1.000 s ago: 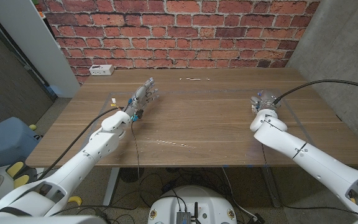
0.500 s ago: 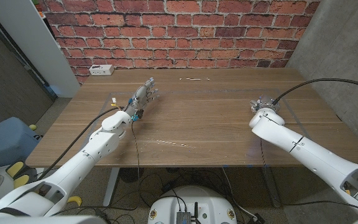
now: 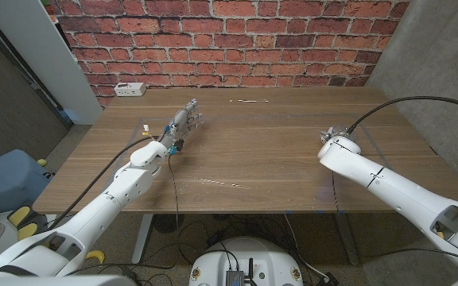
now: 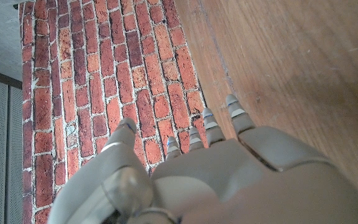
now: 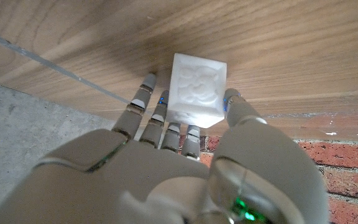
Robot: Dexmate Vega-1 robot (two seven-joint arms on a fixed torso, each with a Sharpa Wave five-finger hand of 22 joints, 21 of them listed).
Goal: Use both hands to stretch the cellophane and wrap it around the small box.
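Here your right hand (image 5: 166,162) has the box (image 5: 196,89) between thumb and fingers (image 5: 143,99), not yet gripping it, close over the table (image 3: 269,151). From the head camera the box is hidden behind your right hand (image 3: 336,137). Your left hand (image 3: 183,121) holds nothing, fingers loosely apart, well apart from the right across the table.

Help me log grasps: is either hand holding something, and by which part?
The right hand does not hold the small white box yet; its thumb and fingers are closing around it. The left hand holds nothing, its fingers spread above the table.
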